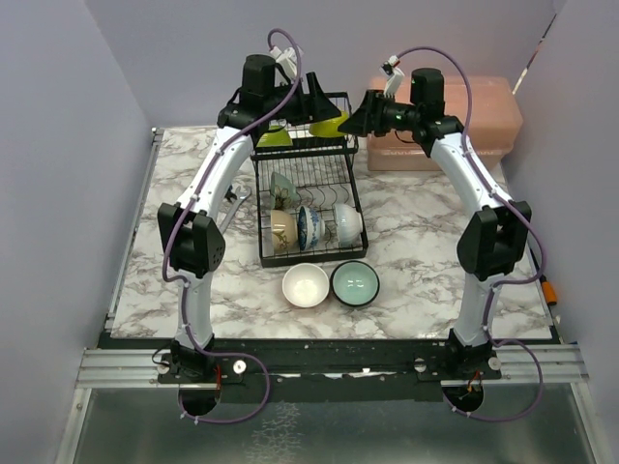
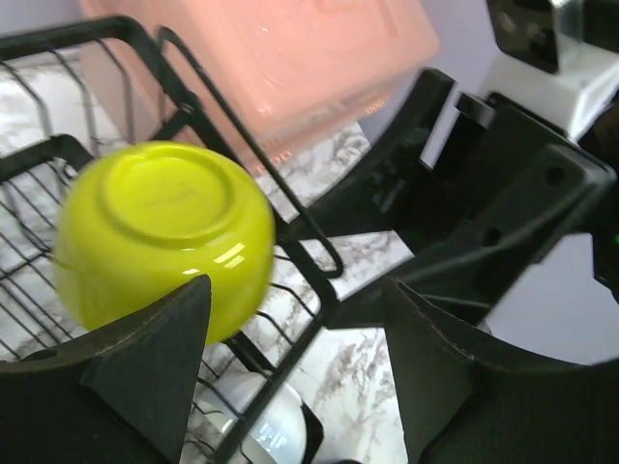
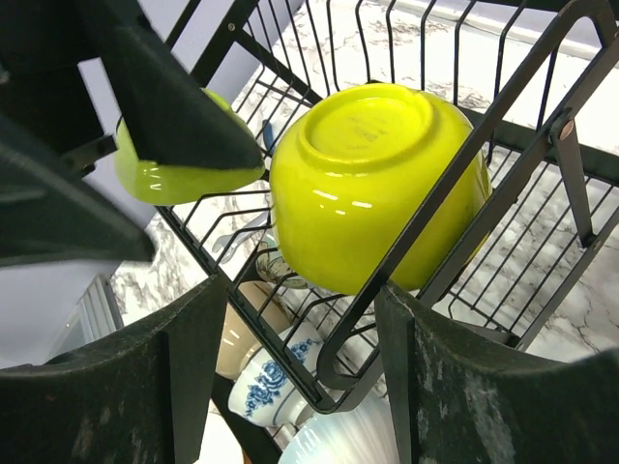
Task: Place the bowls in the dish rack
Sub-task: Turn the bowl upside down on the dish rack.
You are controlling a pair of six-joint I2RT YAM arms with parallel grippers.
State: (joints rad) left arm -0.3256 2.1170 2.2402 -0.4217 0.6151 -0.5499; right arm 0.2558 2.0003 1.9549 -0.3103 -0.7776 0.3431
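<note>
Two glossy yellow-green round bowls lie upside down in the basket-like upper shelf of the black wire two-tier dish rack (image 1: 257,208). The nearer yellow-green bowl (image 3: 377,184) leans against the shelf's corner rail; the farther yellow-green bowl (image 3: 179,174) sits beside it, half hidden behind a black finger. The left hand (image 2: 300,372) is spread, nothing between its fingers; the right hand (image 3: 295,387) is spread too, outside the wire, pinching nothing. In the lower slots stand a beige-patterned bowl (image 1: 282,232), a blue-patterned bowl (image 1: 309,224) and a white ribbed bowl (image 1: 346,220). A plain white bowl (image 1: 306,285) and a pale teal bowl (image 1: 355,283) sit side by side on the marbled counter (image 1: 426,251), just in front of the rack.

The step looks like adjusting a yellow-green bowl on the shelf. Each hand should then rise straight up before swinging away, so no finger hooks the rail or tips a bowl. The hands are near each other, so one should move first; then down for the two counter bowls.
</note>
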